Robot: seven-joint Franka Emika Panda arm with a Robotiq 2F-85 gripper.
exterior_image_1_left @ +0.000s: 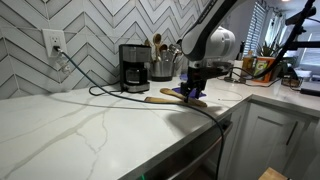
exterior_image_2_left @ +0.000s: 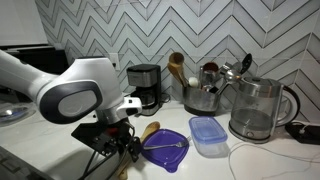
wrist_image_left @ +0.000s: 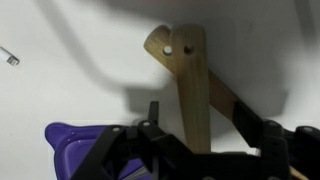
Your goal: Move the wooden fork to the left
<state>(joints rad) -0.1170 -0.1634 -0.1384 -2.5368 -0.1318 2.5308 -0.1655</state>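
The wooden fork point(wrist_image_left: 178, 60) is pale tan, with a flat handle end that has one hole. It lies on the white counter, and its handle runs down between my gripper's point(wrist_image_left: 205, 128) two black fingers. The fingers stand wide apart on either side of the handle and do not touch it, so the gripper is open. A darker-brown wooden utensil point(wrist_image_left: 228, 100) lies crossed under the fork to the right. The purple flat disc point(wrist_image_left: 65, 145) is at the lower left. In both exterior views the gripper point(exterior_image_1_left: 195, 88) point(exterior_image_2_left: 122, 140) hangs low over the utensils point(exterior_image_1_left: 158, 97) point(exterior_image_2_left: 150, 129).
A black coffee maker point(exterior_image_1_left: 134, 67) point(exterior_image_2_left: 146, 85) stands at the wall, with a utensil holder point(exterior_image_1_left: 162, 65) beside it. A pot point(exterior_image_2_left: 203, 97), a glass kettle point(exterior_image_2_left: 258, 108) and a blue-lidded container point(exterior_image_2_left: 207, 136) stand nearby. A black cable point(exterior_image_1_left: 110, 92) crosses the counter.
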